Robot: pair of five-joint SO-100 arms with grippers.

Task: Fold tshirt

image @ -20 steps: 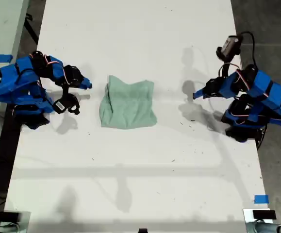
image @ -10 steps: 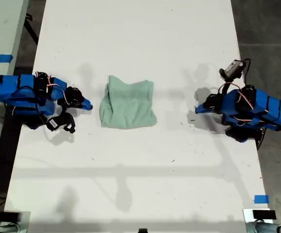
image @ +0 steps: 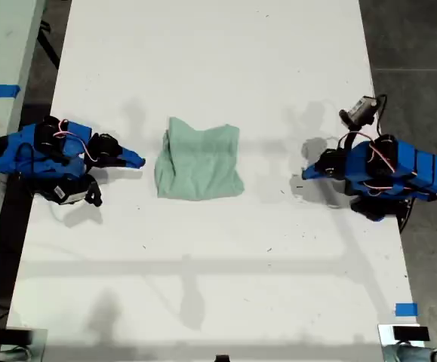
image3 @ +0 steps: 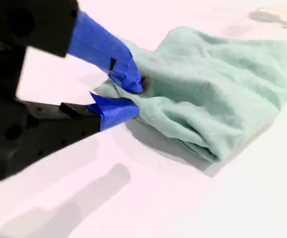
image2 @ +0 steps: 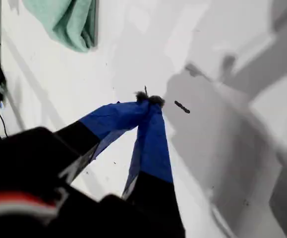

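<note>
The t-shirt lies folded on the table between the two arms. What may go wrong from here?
1. My second end effector sits very near the edge of the tshirt, jaws slightly apart. A forward move could push or snag that edge and open the fold.
2. The fold looks loose and uneven, so it might slump open.
3. My first end effector is shut and seems low over the table; it might scrape the surface.

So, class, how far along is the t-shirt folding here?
Done: the tshirt lies as a compact folded bundle on the table. In hand: nothing; my first gripper is shut and apart from it, my second gripper sits open beside its edge. Left: perhaps tidying the uneven edges.
</note>
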